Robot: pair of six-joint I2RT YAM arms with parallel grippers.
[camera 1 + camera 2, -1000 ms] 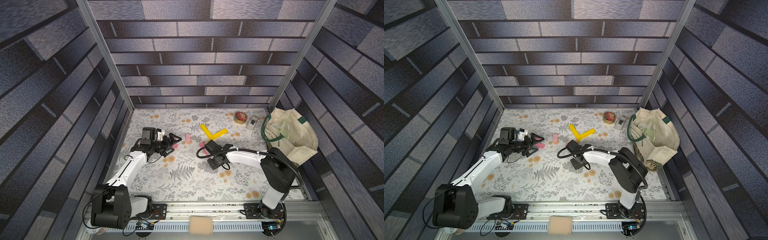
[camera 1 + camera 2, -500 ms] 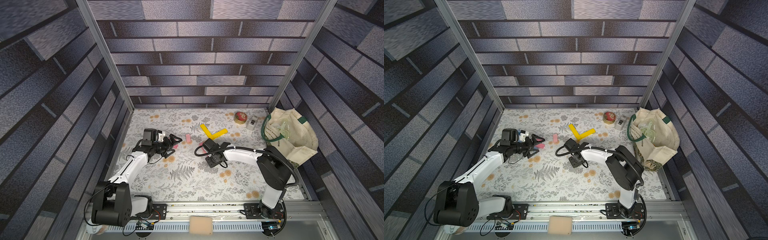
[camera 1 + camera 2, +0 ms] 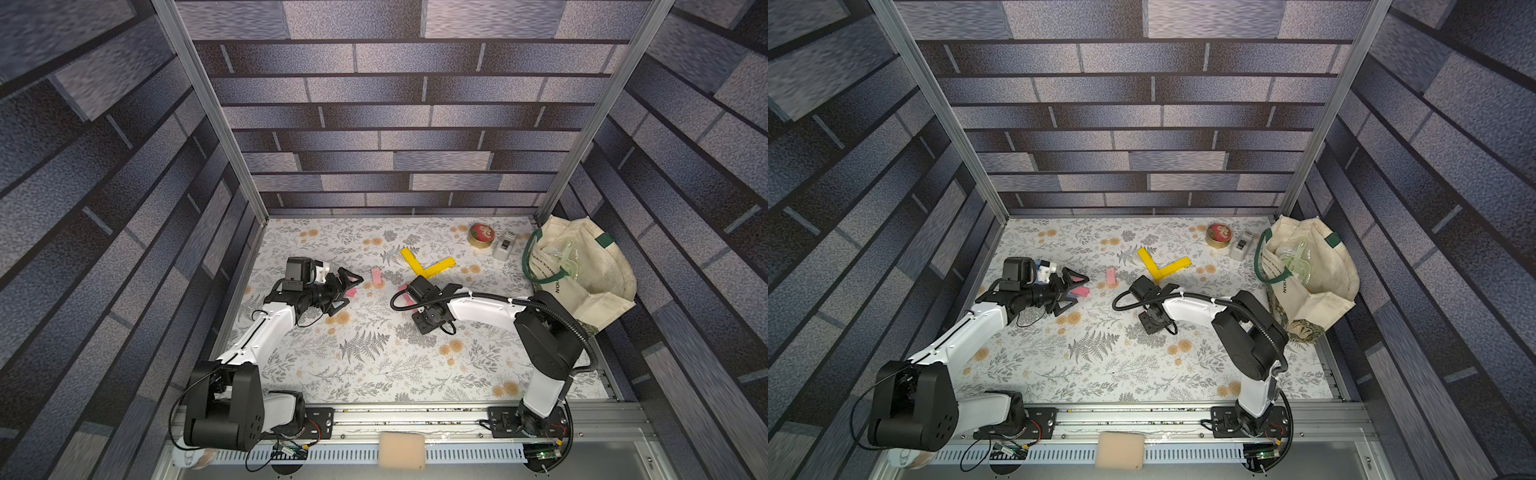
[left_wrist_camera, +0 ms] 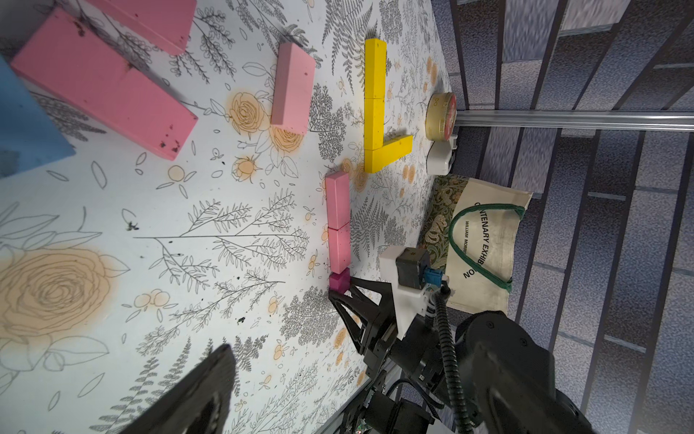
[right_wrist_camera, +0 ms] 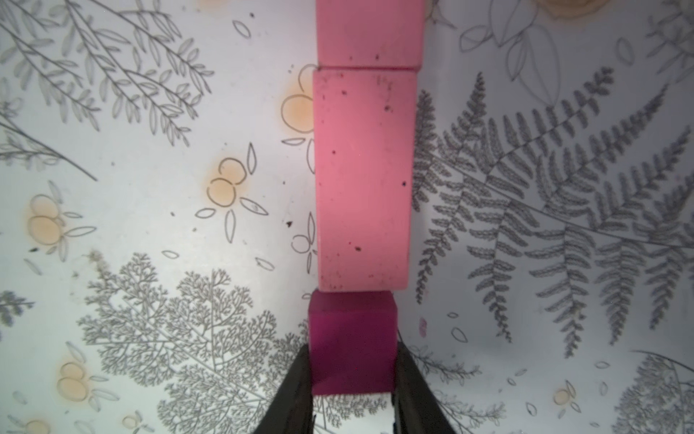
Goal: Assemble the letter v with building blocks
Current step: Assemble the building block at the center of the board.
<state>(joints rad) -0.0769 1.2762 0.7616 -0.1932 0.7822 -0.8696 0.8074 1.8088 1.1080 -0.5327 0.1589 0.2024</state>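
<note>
- Right arm [image 3: 486, 305] has swung slightly leftward across the mat [image 3: 374, 361] in the past second; left arm [image 3: 270, 328] shows no clear shift.
- Left gripper [image 3: 348, 293], at the mat's left side, hangs well above it with jaws spread wide and nothing held.
- Pink blocks [image 4: 101, 82] lie flat beneath it, two of them end to end; seen from above, one of them shows between its fingers.
- Blue block [image 4: 22, 124], or what looks like one, fills the edge of the left wrist view; too little shows to be sure.
- Lone block [image 3: 376, 277], pink, lies flat and apart between the two grippers.
- Pink row [image 4: 338, 206], two blocks end to end, stretches across mid-mat, partly hidden by the right wrist in both top views.
- Cube [image 5: 353, 338], magenta, sits touching the row's end nearest the right gripper, in line with it.
- Right gripper [image 5: 353, 375] is clamped on the cube, one finger [image 5: 296, 387] pressed to each side.
- Yellow blocks [image 3: 415, 262] lie flat behind, three forming a V-like angle: two end to end as the long arm, one as the short. Their corner is just beside the row's far end without touching.
- Tin [image 3: 481, 236] and box [image 3: 503, 246] stand side by side near the back wall.
- Bag [image 3: 582, 266] slumps at far right.
</note>
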